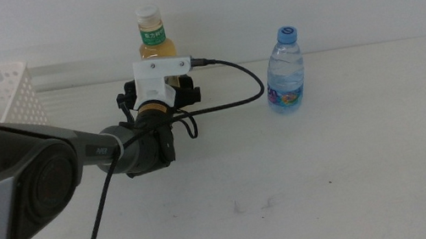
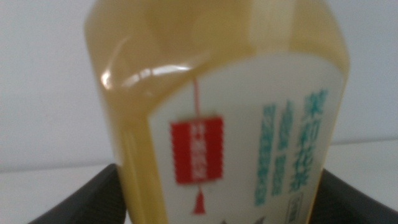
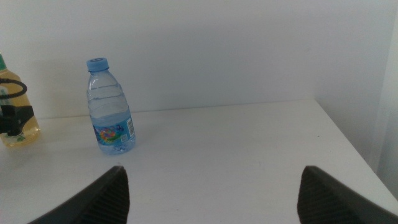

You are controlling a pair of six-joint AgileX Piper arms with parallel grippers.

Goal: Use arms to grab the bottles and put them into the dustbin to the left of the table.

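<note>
Tea bottle (image 1: 151, 35) stands upright between the left end effector's (image 1: 159, 89) parted jaws, touching unclear. Right end effector (image 3: 211, 190) waits, jaws apart, facing the water bottle (image 3: 109, 109).

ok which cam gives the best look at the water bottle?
Right wrist view: the water bottle stands whole and unobstructed, blue cap to base. The middle view also shows it whole, but smaller, right of the left gripper. The left wrist view shows none of it.
</note>
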